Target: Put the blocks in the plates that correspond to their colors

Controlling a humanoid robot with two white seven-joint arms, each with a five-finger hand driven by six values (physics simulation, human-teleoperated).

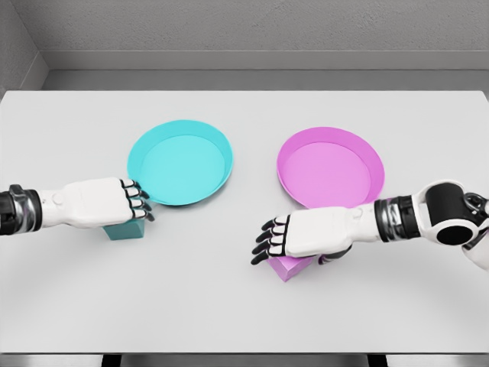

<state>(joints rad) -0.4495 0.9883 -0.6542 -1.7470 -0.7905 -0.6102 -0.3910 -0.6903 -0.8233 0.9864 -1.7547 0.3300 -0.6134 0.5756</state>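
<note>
While both hands rest over their blocks, the step in hand looks like the grasp, before any lifting. The left hand (103, 201) lies palm down on the teal block (124, 229), which shows only below the knuckles and the fingers (140, 203). These fingers are curled together over the far top edge of the block, and their tips almost touch the near rim of the teal plate (179, 162). Whether they really pinch the block, I cannot tell, because the hand covers most of it.

The right hand (306, 235) lies over the pink block (289, 267), and only one corner of the block shows under the palm. Its fingers (267, 243) are stretched forward and a little spread, pointing away from the pink plate (330, 167), which stands just behind the wrist. The thumb seems to be folded under the palm, but a firm hold is not visible.

Both plates hold nothing, and both blocks stand on the bench (244, 306), so the task is, in my judgement, at its beginning. The next move calls for closing the fingers around each block, lifting it clear of the rim, and carrying it a short way beyond the fingertips on the left, and backward behind the wrist on the right.
</note>
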